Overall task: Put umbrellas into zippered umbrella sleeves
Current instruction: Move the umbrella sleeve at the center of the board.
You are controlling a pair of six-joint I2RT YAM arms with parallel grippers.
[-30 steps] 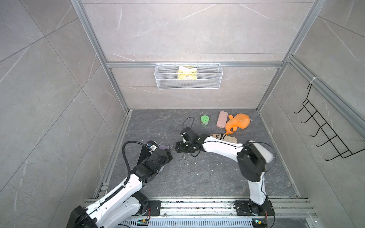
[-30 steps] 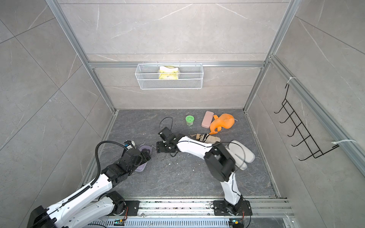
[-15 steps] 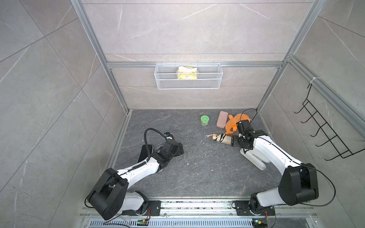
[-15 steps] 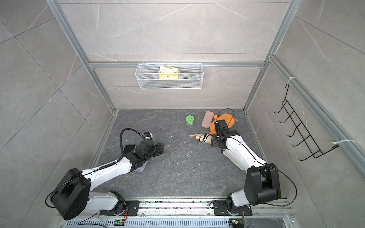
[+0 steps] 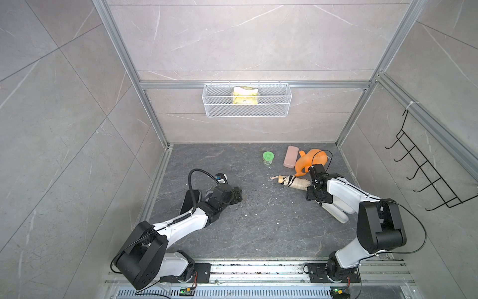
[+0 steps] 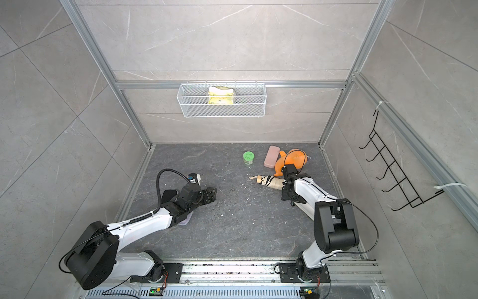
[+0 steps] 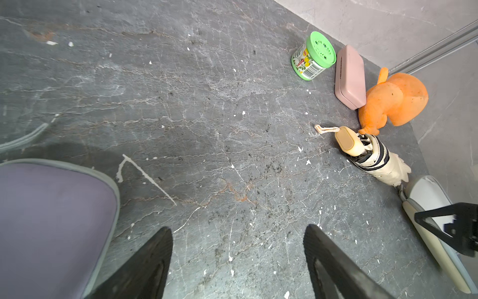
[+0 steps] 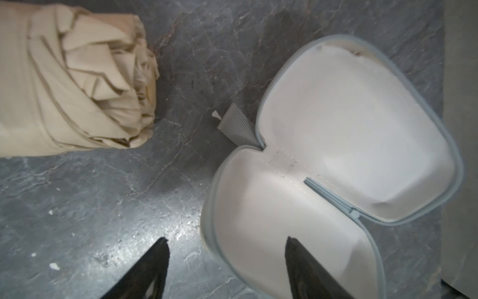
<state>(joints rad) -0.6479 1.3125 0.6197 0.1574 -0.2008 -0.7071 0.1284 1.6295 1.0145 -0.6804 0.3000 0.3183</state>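
Hovering low over the dark floor (image 5: 258, 225), right of centre in both top views, the right gripper (image 5: 316, 198) is keeping its jaws wide and is gripping nothing. In the right wrist view its fingers (image 8: 155, 266) are framing bare floor and the near rim of the cream sleeve (image 8: 349, 116). That sleeve is lying unzipped at the lower right of the floor in a top view (image 5: 339, 213). Both halves are spread flat with the pale lining facing up, and the right arm is partly covering them.

The beige umbrella (image 5: 294, 182) is lying folded on its side just beside the sleeve's rounded end, with a strip of floor showing between them. Its handle is pointing toward the middle of the frame, and its ruffled canopy end is facing the right gripper.

Left of centre, the left gripper (image 5: 236, 195) is also sitting low, with its jaws wide and nothing between them. The lilac sleeve (image 6: 186, 220) is resting beneath the left arm, mostly hidden, with its lilac outside showing.

Toward the upper right of the floor, a green tub (image 5: 268, 157), a pink case (image 5: 291, 156) and an orange plush toy (image 5: 310, 161) are sitting in a row. The toy is lying just behind the umbrella. High on the back wall, a wire basket (image 5: 274, 108) is holding a yellow packet (image 5: 245, 95).
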